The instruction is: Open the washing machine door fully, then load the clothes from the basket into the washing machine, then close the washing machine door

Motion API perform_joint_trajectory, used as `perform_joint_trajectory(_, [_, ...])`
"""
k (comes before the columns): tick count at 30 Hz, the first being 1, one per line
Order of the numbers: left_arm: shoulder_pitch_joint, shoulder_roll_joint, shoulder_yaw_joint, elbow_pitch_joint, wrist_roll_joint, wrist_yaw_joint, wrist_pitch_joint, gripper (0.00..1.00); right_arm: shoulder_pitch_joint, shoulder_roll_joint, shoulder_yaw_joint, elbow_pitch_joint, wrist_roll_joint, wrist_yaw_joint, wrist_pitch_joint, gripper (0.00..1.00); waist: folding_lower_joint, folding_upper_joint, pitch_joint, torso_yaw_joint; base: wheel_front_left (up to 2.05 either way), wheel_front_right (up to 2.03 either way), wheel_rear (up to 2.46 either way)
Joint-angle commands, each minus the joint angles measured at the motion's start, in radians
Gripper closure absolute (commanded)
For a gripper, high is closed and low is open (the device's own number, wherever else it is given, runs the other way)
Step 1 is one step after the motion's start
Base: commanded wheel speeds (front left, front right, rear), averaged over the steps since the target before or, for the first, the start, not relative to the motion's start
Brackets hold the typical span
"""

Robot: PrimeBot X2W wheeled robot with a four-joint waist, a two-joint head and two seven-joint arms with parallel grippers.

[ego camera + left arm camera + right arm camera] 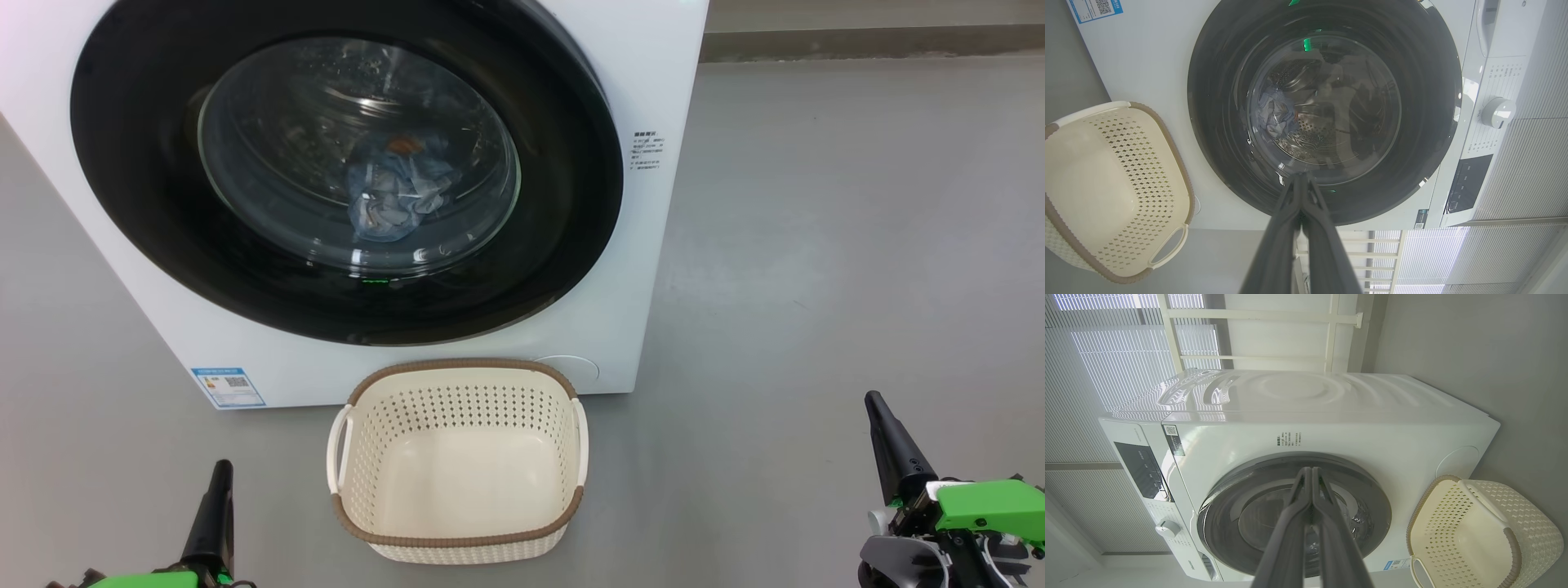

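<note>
The white washing machine [645, 122] stands in front of me with its round black door [555, 269] shut flat against the front. Through the door's glass I see the clothes [400, 192], a light blue bundle with an orange patch, lying in the steel drum. The cream basket [461, 365] sits on the floor against the machine's lower front, with nothing inside it. My left gripper [220, 469] is shut at the lower left, left of the basket. My right gripper [875, 400] is shut at the lower right, well apart from the basket. Neither holds anything.
Grey floor spreads to the right of the machine up to a wall base [865, 41]. A blue label [229, 386] marks the machine's lower front corner. The control panel with its white knob [1498, 112] lies beyond the door. Slatted blinds [1106, 367] hang behind the machine.
</note>
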Motion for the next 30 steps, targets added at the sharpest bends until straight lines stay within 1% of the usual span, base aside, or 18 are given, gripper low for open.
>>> perform_joint_trajectory(1, [-0.047, 0.009, 0.034, -0.030, -0.007, -0.002, 0.007, 1.00, -0.041, -0.010, 0.018, -0.030, 0.002, 0.000, 0.004, 1.00, 0.0000, -0.0001, 0.000, 0.000, 0.00, 0.00, 0.00])
perform_joint_trajectory(30, [-0.047, 0.009, 0.034, -0.031, -0.007, -0.002, 0.007, 1.00, -0.041, -0.010, 0.018, -0.030, 0.002, 0.000, 0.004, 1.00, -0.0001, -0.0001, 0.000, 0.000, 0.00, 0.00, 0.00])
